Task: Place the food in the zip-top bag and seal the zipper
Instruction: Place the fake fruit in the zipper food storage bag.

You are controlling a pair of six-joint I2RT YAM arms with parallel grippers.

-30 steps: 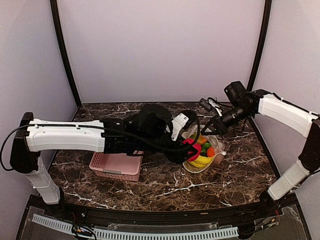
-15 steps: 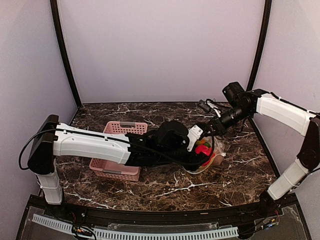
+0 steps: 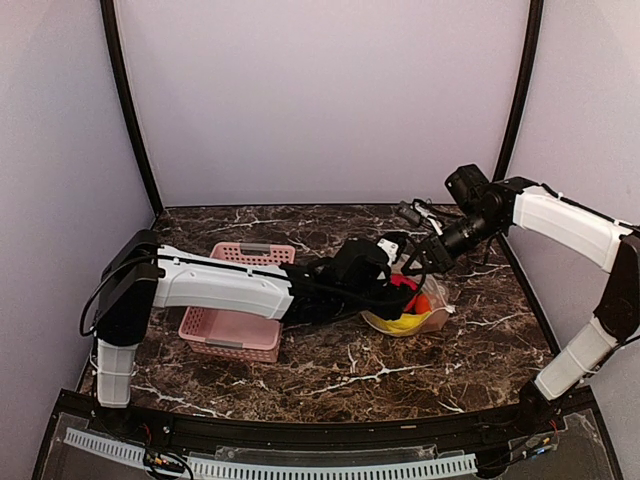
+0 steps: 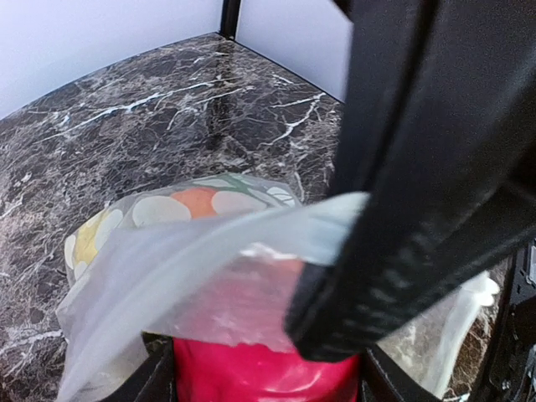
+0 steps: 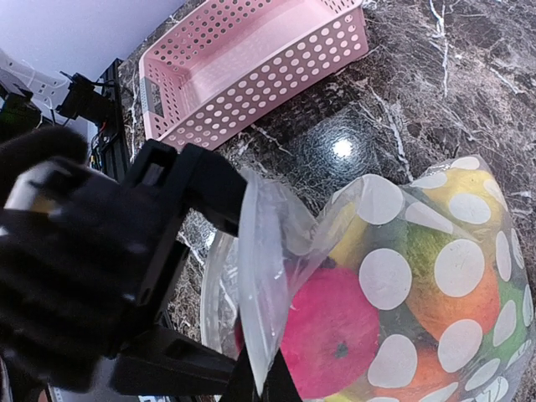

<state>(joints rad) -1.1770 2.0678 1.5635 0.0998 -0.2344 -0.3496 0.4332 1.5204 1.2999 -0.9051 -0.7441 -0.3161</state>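
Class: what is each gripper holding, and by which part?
Left gripper grips the magenta-red piece by its sides; right gripper pinches the zip-top bag by its open edge.

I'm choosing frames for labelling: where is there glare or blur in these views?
Right wrist view: a bright glare spot on the marble table between the pink basket and the zip-top bag, both sharp. Left wrist view: the right tool's fingers loom close and soft, blocking the right side. Top view: even, soft light.
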